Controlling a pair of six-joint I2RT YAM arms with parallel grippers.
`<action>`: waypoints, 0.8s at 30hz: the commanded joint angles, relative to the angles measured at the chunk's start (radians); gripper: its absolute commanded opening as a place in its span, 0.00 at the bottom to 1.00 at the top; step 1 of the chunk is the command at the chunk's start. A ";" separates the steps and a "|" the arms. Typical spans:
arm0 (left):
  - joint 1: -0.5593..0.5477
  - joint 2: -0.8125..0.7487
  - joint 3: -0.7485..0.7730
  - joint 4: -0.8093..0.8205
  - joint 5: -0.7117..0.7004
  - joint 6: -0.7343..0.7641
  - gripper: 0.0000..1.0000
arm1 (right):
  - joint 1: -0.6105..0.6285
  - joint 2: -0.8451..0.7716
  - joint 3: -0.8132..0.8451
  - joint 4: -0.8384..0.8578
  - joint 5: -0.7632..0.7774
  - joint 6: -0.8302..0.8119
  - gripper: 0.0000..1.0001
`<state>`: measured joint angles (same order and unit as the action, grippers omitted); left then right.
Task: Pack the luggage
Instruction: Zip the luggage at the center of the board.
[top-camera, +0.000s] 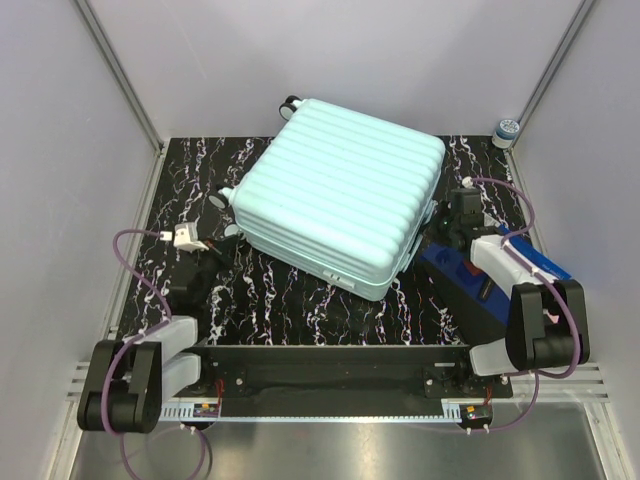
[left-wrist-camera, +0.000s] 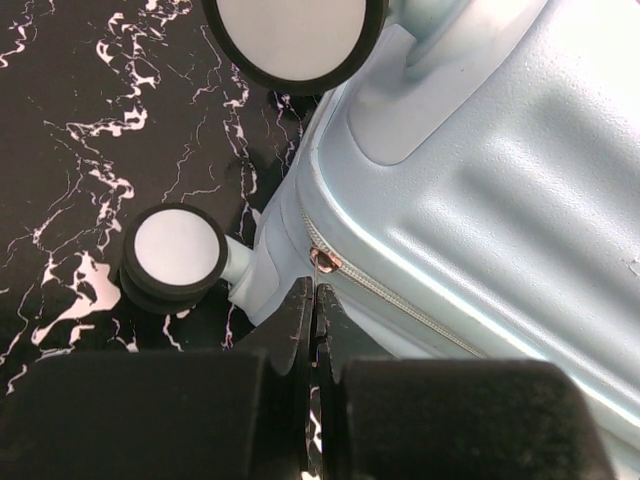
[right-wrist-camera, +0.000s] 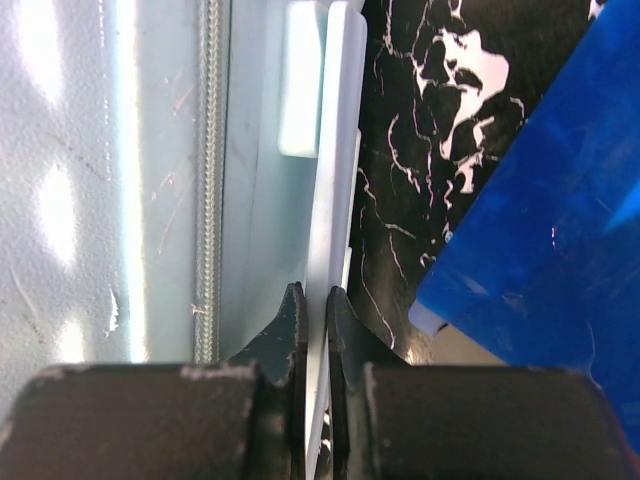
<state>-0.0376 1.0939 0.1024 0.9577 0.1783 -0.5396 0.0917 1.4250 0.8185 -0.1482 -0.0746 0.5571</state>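
The ribbed mint-green hard-shell suitcase (top-camera: 340, 195) lies flat and closed on the black marbled counter (top-camera: 300, 300). It fills the upper middle of the top view, with its wheels toward the upper left.

The left tool (left-wrist-camera: 313, 300) sits at the case's left corner, low in its wrist view, beside a small grey-faced wheel (left-wrist-camera: 172, 250). Its fingers are pressed together, tips right against the copper-coloured zipper pull (left-wrist-camera: 325, 262). Whether the tab is actually caught between them cannot be told.

The right tool (right-wrist-camera: 312, 310) is at the case's right edge. It is nearly closed, pinching a thin pale plastic strip (right-wrist-camera: 335, 180) that stands off the shell next to the zip seam. A flat blue box (right-wrist-camera: 540, 200) lies just beside it, on the right of that frame.

The step in hand looks like working the zip round the shell while the right arm steadies the case. Which way the slider is meant to run is not clear.

The next move probably calls for a sure hold on that small tab. It would then need a pull kept along the seam round the corner, clear of the wheel, with the right grip firm so the case does not swivel.
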 joint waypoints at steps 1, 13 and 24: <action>0.015 -0.045 -0.013 0.033 -0.095 0.036 0.00 | 0.002 -0.031 -0.001 -0.073 -0.011 -0.009 0.00; 0.025 0.052 0.083 -0.013 -0.230 0.036 0.00 | -0.012 0.095 0.122 -0.096 0.070 -0.039 0.00; 0.094 0.142 0.184 -0.040 -0.214 -0.014 0.00 | -0.024 0.109 0.146 -0.103 0.068 -0.049 0.00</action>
<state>-0.0193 1.2140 0.2195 0.8974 0.1356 -0.5674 0.0921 1.4937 0.9325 -0.2951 -0.0750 0.5468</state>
